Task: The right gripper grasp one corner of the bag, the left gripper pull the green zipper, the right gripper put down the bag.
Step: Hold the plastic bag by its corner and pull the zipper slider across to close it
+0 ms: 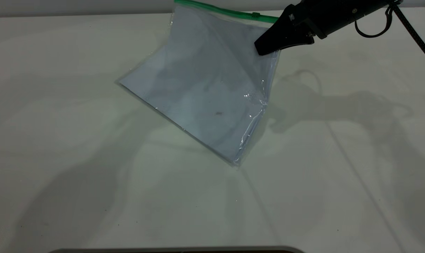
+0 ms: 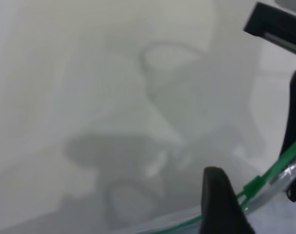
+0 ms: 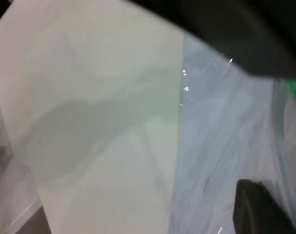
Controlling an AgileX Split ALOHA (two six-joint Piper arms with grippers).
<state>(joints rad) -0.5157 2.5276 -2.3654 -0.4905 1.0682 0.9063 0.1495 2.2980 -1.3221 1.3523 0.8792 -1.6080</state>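
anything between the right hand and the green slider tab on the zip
Nothing but green zipper strip: in the exterior view the slider tab sits just short of the right hand.

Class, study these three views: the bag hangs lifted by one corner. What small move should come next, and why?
Probably the left end effector should close on the slider tab of the green zipper. The right end effector holds the bag up by its corner, and the tab lies between the left fingers.

The right gripper (image 1: 268,47) is matte black, its 2 jaws tapering to a blunt wedge. Behind them sits a blockier black housing with a small pale screw head. A thin black cable loop (image 1: 373,26) hangs beneath the arm, and a braided black cord (image 1: 418,37) runs off behind it.
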